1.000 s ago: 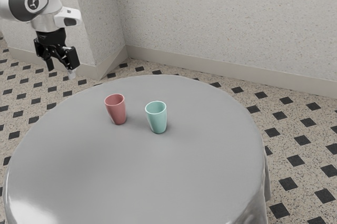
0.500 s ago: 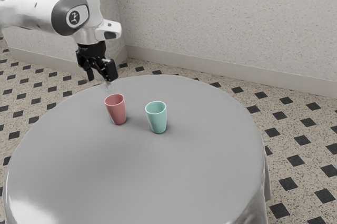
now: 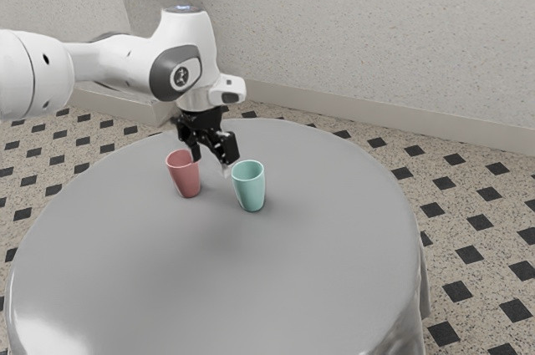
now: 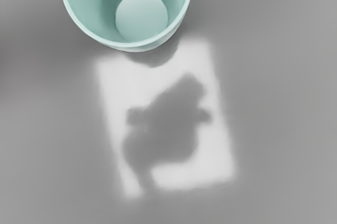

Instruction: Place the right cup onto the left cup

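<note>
Jaws parted and holding nothing, a robot arm (image 3: pixel 129 64) reaches in above a round tabletop (image 3: pixel 292 276), where two cups stand upright, side by side and well clear of each other. The teal cup (image 3: pixel 251 191), apparently the one the order calls "right", rests mouth up just beyond the jaws; the pink cup (image 3: pixel 186 178) stands toward the exterior view's left, the likely base for the stack. The jaws overlap the pink rim in the exterior view, though how much space separates them in depth is hard to judge. Seen from above, the teal cup is empty, its round floor bare, with a shadow (image 4: pixel 164 132) of the machine cast beside it. The spread suits an approach from above, leaving room for a cup's wall to pass between the jaws. The job appears to be in its opening stage, the pickup yet to be made. Next, the jaws would need to line up over the teal rim before lowering; a crooked descent could knock or tip the cup.
</note>
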Available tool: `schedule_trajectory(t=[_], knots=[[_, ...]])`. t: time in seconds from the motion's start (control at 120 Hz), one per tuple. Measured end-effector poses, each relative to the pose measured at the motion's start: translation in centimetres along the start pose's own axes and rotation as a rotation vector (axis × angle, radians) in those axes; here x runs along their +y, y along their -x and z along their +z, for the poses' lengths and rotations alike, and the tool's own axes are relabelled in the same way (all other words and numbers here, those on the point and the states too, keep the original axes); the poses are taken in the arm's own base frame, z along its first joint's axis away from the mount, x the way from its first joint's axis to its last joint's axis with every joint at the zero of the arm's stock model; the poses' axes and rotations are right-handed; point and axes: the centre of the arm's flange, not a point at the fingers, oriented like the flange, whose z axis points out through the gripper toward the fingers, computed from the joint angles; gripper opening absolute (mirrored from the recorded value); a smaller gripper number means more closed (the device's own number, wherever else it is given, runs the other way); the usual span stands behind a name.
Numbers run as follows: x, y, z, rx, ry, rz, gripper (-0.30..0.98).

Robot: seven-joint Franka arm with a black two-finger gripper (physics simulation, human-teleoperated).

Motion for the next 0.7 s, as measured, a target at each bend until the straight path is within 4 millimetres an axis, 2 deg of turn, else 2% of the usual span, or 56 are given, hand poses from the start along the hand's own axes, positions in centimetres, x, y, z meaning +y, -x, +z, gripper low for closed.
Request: schedule_trajectory(t=[0.183, 0.408, 0.525, 0.7], knots=[[0.5, -1.2, 2.6, 0.004, -0.009, 0.003, 0.69], [0.9, -3.1, 3.3, 0.044, -0.023, 0.006, 0.69], [0.2, -3.8, 3.4, 0.058, -0.029, 0.0, 0.69], [-2.0, -5.3, 3.2, 0.081, -0.037, -0.025, 0.69]])
